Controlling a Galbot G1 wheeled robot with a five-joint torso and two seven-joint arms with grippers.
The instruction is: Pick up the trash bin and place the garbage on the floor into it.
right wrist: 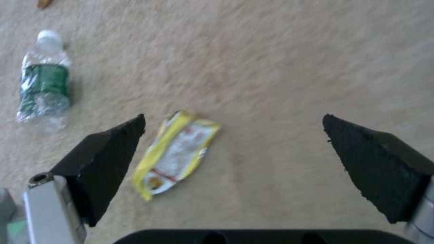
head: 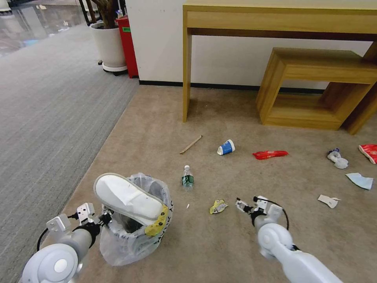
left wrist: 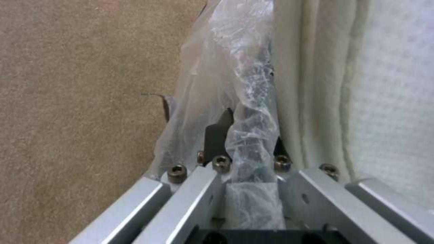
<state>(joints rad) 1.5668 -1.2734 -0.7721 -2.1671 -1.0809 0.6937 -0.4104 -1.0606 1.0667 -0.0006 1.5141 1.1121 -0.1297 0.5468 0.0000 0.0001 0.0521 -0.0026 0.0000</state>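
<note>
The trash bin (head: 129,239), lined with a crinkly clear bag, stands tilted at the lower left of the head view. A white slipper (head: 127,196) lies across its mouth. My left gripper (head: 104,218) is shut on the bin's rim; in the left wrist view the gripper (left wrist: 249,135) pinches the bag and rim beside the slipper (left wrist: 361,84). My right gripper (head: 241,205) hovers open just right of a yellow wrapper (head: 218,205). That wrapper (right wrist: 176,152) lies next to one open finger (right wrist: 108,159), with a plastic bottle (right wrist: 45,84) farther off. More garbage litters the beige floor (head: 235,118).
Scattered ahead are the bottle (head: 187,177), a wooden stick (head: 191,144), a blue-white cup (head: 226,147), a red wrapper (head: 270,154), a tissue (head: 337,158) and a blue mask (head: 359,180). A wooden desk (head: 186,70) and low shelf (head: 314,86) stand behind. Grey striped carpet (head: 47,118) lies left.
</note>
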